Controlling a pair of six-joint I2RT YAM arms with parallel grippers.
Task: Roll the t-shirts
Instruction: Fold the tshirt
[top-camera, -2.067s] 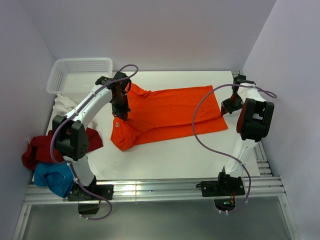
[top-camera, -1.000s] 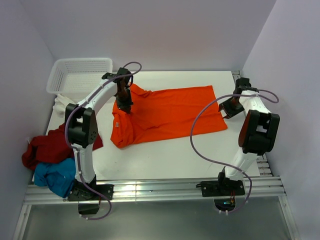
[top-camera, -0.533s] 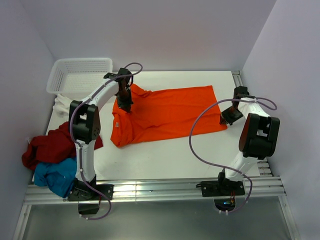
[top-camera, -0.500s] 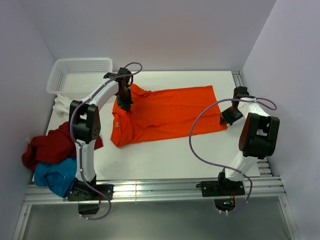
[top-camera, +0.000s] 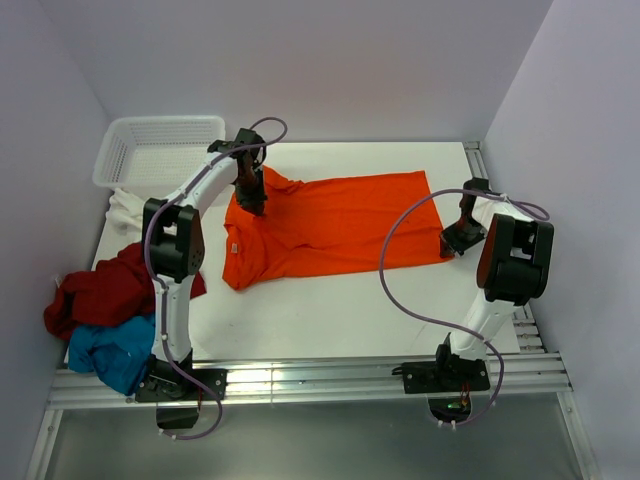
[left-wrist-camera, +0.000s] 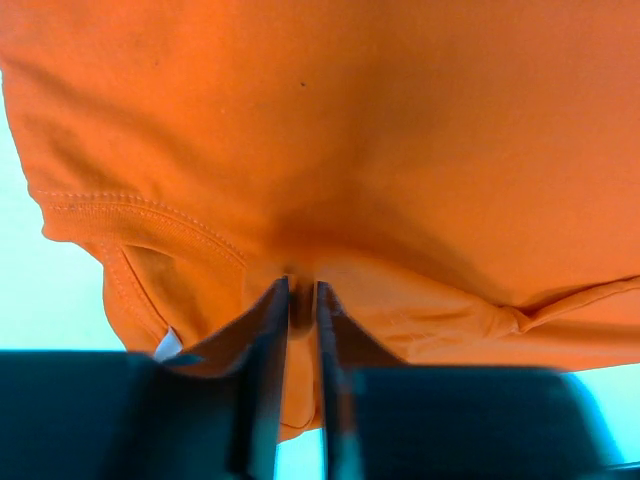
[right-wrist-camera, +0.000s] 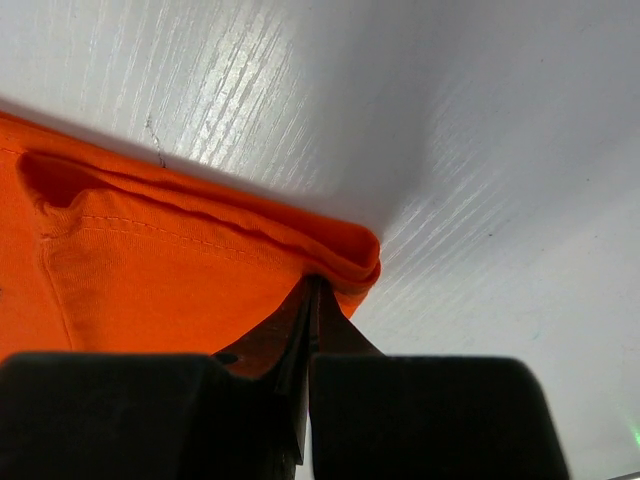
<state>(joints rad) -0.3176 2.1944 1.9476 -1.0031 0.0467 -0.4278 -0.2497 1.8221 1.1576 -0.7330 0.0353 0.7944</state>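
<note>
Now left gripper (left-wrist-camera: 298, 292) and right gripper (right-wrist-camera: 312, 288) pinch the orange t-shirt (top-camera: 330, 225) (white table (top-camera: 330, 310), lilac walls (top-camera: 300, 60)).

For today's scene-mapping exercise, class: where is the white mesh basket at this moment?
Top view: the white mesh basket sits at the far-left corner of the table, a white t-shirt just in front of it, the orange t-shirt to its right.

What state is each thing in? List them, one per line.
Bright orange collared cloth t-shirt: spread out, unrolled, held at both ends.
Dark red cloth t-shirt: crumpled.
Blue cloth t-shirt: crumpled.
White cloth t-shirt: crumpled.
White plastic mesh basket: upright.
Left claw: shut on orange cloth.
Right claw: shut on orange hem.
</note>
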